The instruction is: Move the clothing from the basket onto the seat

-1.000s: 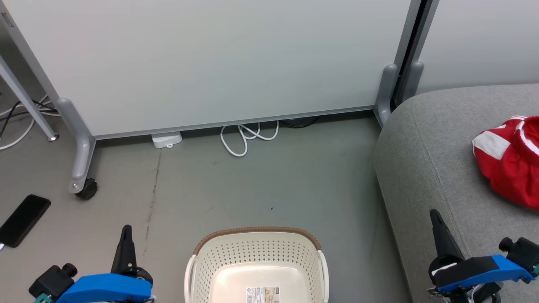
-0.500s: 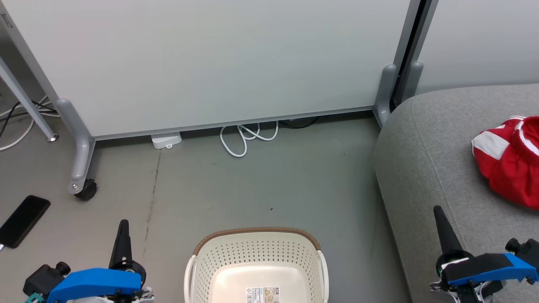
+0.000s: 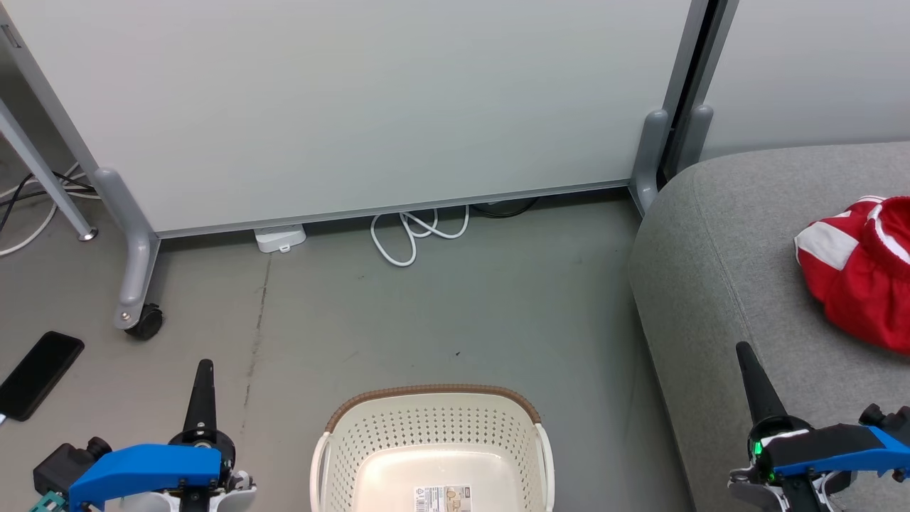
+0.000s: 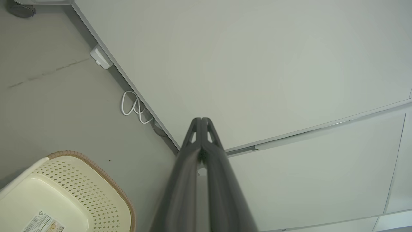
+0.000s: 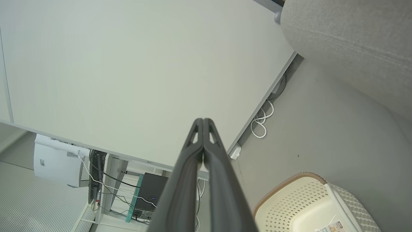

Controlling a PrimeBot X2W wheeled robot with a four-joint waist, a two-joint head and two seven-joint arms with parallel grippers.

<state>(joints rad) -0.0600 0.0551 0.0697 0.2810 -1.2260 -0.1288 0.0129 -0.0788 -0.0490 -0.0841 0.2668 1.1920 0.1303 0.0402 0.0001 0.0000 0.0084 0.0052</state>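
Resting at frame right, clothing (image 3: 864,284) on grey seat (image 3: 718,284), basket (image 3: 434,390) bottom centre on floor (image 3: 441,313), left gripper (image 3: 203,364) and right gripper (image 3: 743,348) pinched together

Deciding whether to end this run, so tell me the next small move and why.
Probably tip the head down to check the near end of the basket, which is cut off. Its visible floor is bare but for a label, the clothing lies on the seat, and the left gripper and right gripper are shut, holding nothing.
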